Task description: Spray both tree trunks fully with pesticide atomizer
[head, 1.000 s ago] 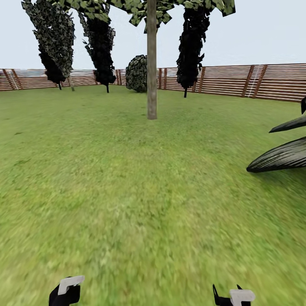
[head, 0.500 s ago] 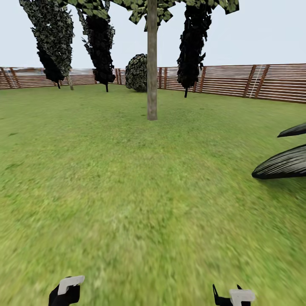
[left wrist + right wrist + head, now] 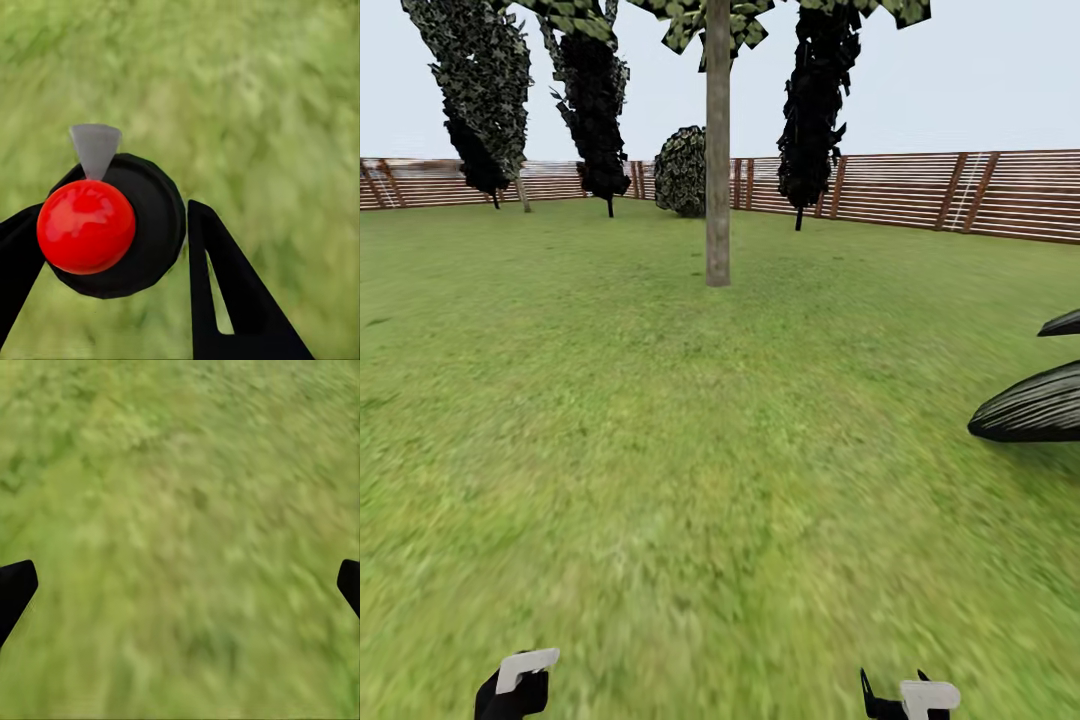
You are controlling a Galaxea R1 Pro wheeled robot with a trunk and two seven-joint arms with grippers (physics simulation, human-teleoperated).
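Note:
The pesticide atomizer (image 3: 146,225) is a black round body with a glossy red cap and a grey nozzle. My left gripper (image 3: 112,214) is shut on it, a black finger on each side, above the grass floor (image 3: 690,470). In the head view the left gripper (image 3: 515,685) and right gripper (image 3: 910,695) show at the bottom edge. The right gripper (image 3: 180,585) is open with nothing but grass between its fingers. A tree trunk (image 3: 717,160), straight and grey-beige, stands ahead in the middle of the lawn, its foliage at the top edge.
Dark-leaved trees (image 3: 595,100) and a round bush (image 3: 681,172) stand along the reddish-brown slat fence (image 3: 920,190) at the back. A broad striped-leaf plant (image 3: 1028,405) reaches in from the right. Open lawn lies between me and the trunk.
The whole head view has shifted: the trunk's base sits slightly lower and the striped-leaf plant has slid right and down, so the camera moved forward. Both grippers keep their places in the picture.

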